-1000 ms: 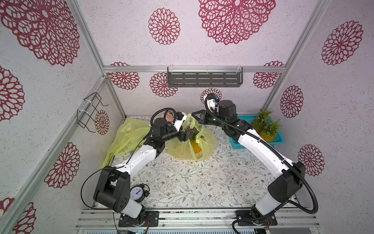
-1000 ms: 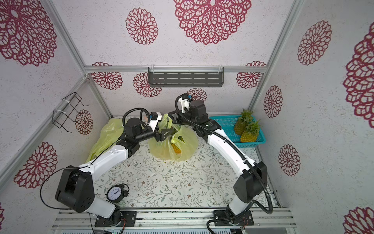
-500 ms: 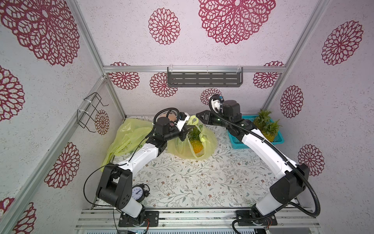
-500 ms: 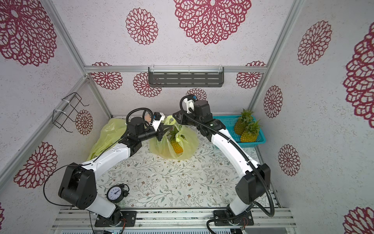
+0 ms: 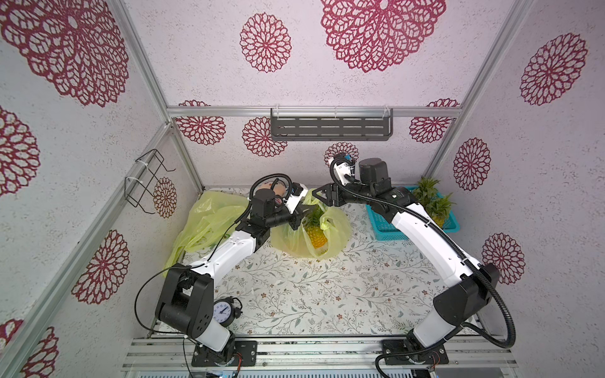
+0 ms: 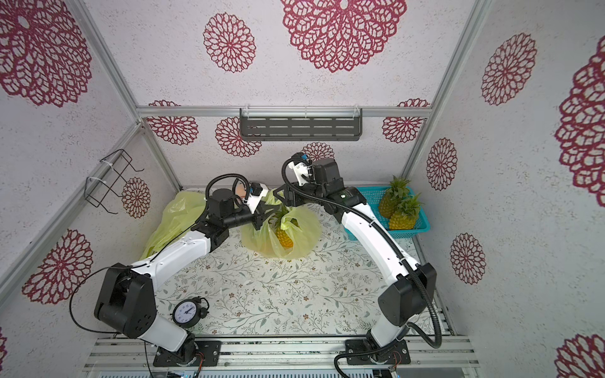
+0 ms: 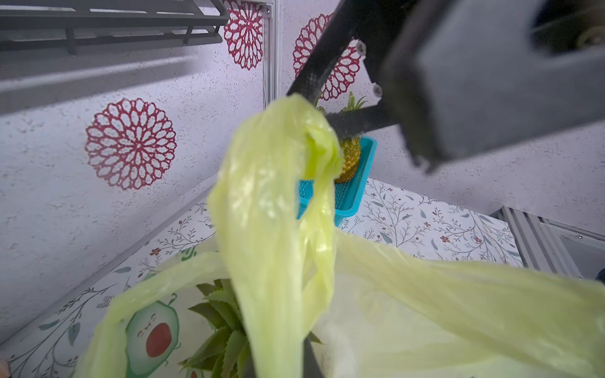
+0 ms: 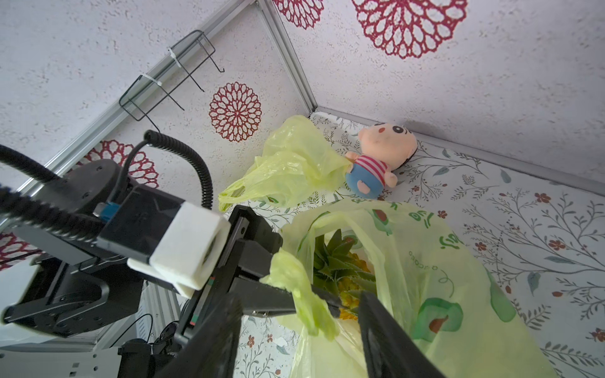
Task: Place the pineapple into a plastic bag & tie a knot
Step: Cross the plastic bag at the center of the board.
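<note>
The pineapple stands inside the yellow-green plastic bag at the middle back of the table; its leaves show through the bag's mouth. My left gripper is shut on one bag handle. In the left wrist view that handle rises as a strip out of the left gripper. My right gripper stands open just behind the bag. Its fingers flank the handle's tip without gripping it.
A blue basket with two more pineapples sits at the back right. A heap of spare bags lies at the back left, with a plush doll beside it. A clock stands by the left arm's base. A shelf hangs on the back wall.
The left gripper shut on the bag handle. The right gripper opened, let go of the bag and drew back to the right. The bag's mouth now shows the pineapple.
</note>
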Tool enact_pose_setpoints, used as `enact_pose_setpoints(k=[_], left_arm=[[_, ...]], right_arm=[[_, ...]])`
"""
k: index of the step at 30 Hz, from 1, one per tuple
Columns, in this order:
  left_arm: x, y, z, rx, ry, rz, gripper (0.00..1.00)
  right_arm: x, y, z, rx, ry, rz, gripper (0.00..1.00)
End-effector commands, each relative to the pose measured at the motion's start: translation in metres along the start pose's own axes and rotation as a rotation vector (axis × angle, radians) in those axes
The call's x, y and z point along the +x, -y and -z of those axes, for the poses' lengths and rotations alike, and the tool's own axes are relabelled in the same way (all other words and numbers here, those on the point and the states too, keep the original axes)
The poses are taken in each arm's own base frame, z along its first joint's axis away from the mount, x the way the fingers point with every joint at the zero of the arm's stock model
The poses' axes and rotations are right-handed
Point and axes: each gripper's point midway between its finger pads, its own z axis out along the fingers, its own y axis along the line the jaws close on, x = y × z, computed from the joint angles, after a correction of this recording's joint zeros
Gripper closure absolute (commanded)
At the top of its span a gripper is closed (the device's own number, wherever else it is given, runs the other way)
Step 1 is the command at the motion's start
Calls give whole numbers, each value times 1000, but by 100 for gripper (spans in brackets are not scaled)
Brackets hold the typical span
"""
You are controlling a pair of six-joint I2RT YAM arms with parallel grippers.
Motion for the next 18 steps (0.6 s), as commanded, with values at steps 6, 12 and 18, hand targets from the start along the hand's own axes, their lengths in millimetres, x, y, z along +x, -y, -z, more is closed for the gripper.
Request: enact_pose_setpoints(k=[6, 12, 18], left_arm=[[-17, 3, 8, 6, 20, -34, 100], [-19, 6, 39, -94, -17, 19, 35], [-29, 44, 79, -68, -31, 35, 13]], right_arm=[[-19, -2, 6, 7, 61, 49, 93], [-24, 12, 17, 46, 102, 16, 100], [-22, 25, 11, 55, 94, -26, 100]])
